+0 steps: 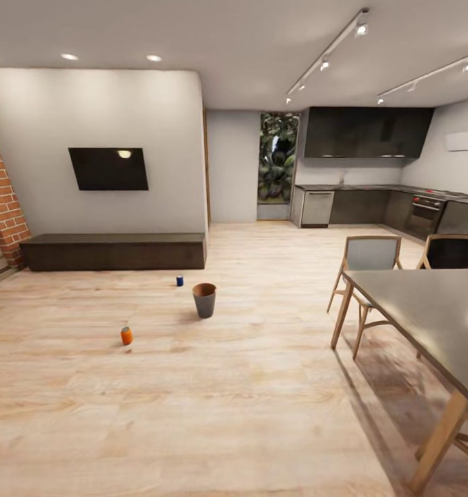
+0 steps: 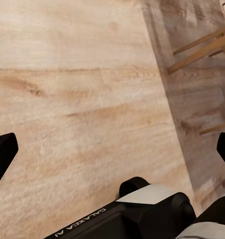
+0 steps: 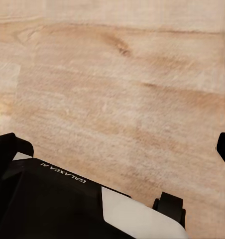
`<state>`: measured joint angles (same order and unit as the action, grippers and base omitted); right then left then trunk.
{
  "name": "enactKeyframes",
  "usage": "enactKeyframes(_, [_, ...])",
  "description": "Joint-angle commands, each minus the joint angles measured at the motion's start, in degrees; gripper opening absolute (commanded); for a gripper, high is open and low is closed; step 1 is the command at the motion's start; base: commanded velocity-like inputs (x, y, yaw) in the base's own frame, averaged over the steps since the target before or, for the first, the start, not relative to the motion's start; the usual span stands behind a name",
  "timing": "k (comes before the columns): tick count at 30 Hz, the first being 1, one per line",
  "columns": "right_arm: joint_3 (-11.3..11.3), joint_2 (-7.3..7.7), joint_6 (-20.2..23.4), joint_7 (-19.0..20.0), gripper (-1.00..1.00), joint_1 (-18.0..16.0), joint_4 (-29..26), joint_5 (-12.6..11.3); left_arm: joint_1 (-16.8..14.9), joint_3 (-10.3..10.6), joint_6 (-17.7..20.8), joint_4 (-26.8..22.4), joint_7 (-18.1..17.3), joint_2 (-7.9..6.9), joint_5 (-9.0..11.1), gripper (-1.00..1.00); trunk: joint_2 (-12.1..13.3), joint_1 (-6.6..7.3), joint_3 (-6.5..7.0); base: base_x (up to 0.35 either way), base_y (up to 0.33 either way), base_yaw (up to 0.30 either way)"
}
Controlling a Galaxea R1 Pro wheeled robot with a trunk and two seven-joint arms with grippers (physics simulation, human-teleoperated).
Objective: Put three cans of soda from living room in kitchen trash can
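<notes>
- A black television hangs on the white wall at about ten o'clock in the head view.
- Below it a long low dark-wood cabinet stands on the light wood floor.
- A red-brick column rises at nine o'clock, just beside the cabinet's end.
- A dark-topped dining counter on pale wooden legs stands at four o'clock.
- Two wooden chairs sit at its far end, side by side.
- A window with green foliage shows at twelve o'clock.
- Dark upper cabinets hang at one o'clock, over a steel dishwasher and an oven.
- Track lights run along the ceiling.
- In the left wrist view, chair legs cross a shadow on the floor.
</notes>
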<state>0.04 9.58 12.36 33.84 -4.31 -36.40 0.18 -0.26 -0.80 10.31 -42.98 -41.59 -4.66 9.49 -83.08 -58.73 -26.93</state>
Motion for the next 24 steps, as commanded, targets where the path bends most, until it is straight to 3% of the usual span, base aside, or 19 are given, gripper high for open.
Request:
enactKeyframes(1, [0.0, 0.00, 0.0, 0.0, 1.00, 0.0, 0.0, 0.0, 0.0, 0.0, 0.0, 0.0, 0.0, 0.00, 0.0, 1.00, 0.0, 0.00, 0.00, 0.348, -0.108, 0.000])
enactKeyframes(13, [0.0, 0.00, 0.0, 0.0, 1.00, 0.0, 0.0, 0.0, 0.0, 0.1, 0.1, 0.0, 0.0, 0.05, -0.1, 1.00, 0.0, 0.00, 0.00, 0.348, -0.130, 0.002])
enactKeyframes(24, [0.1, 0.00, 0.0, -0.2, 1.00, 0.0, 0.0, 0.0, 0.0, 0.0, 0.1, 0.0, 0.0, 0.05, -0.1, 1.00, 0.0, 0.00, 0.00, 0.348, -0.146, 0.205])
